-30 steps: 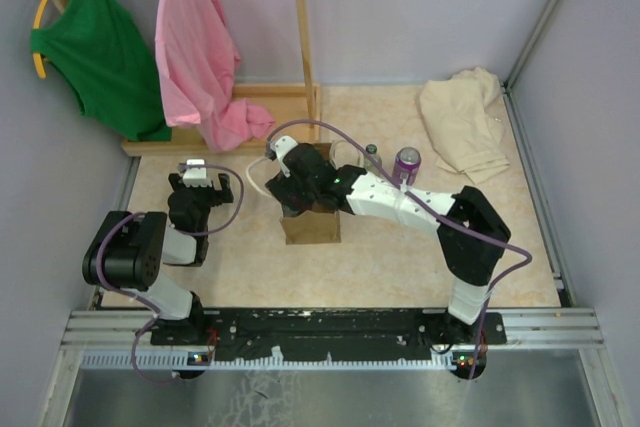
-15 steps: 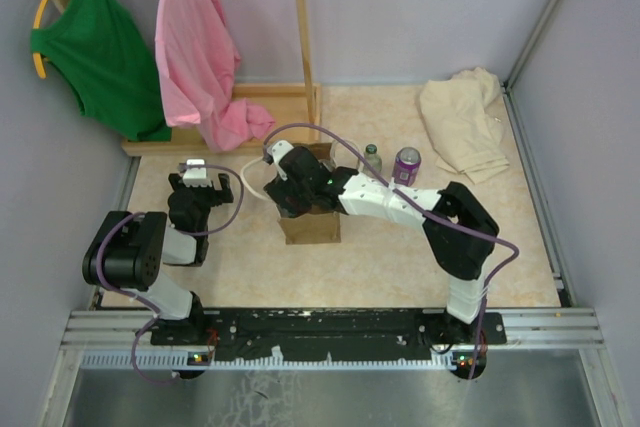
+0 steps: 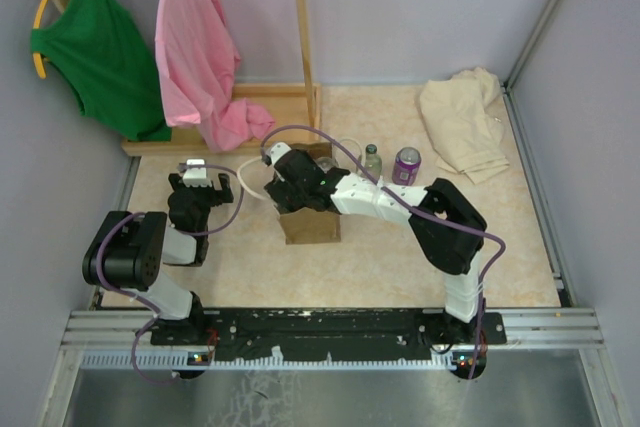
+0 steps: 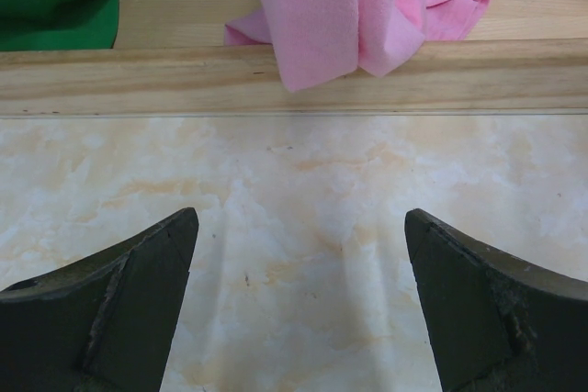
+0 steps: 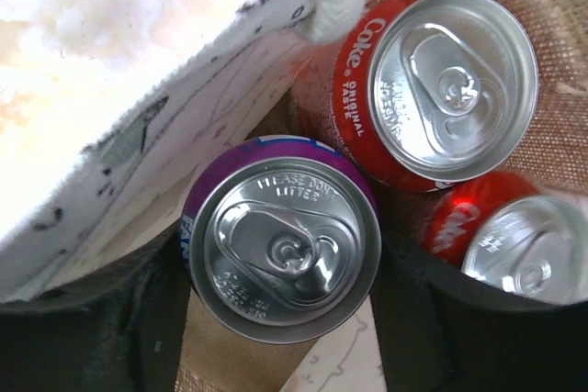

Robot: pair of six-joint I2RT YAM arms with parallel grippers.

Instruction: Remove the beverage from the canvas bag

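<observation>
The right hand (image 5: 280, 337) was down inside the canvas bag (image 3: 311, 228) on the bench (image 3: 390, 262). Its fingers (image 5: 110, 337) sat close on either side of a purple can (image 5: 285, 250), which stood beside a red Coke can (image 5: 432, 80) and a second red can (image 5: 505, 236). I could not tell whether they gripped it. The left hand (image 4: 300, 245) hovered wide open, empty.

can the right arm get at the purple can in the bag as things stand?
Probably yes: the right gripper straddles the purple can inside the open canvas bag, nothing over it; a Coke can crowds one side.
</observation>
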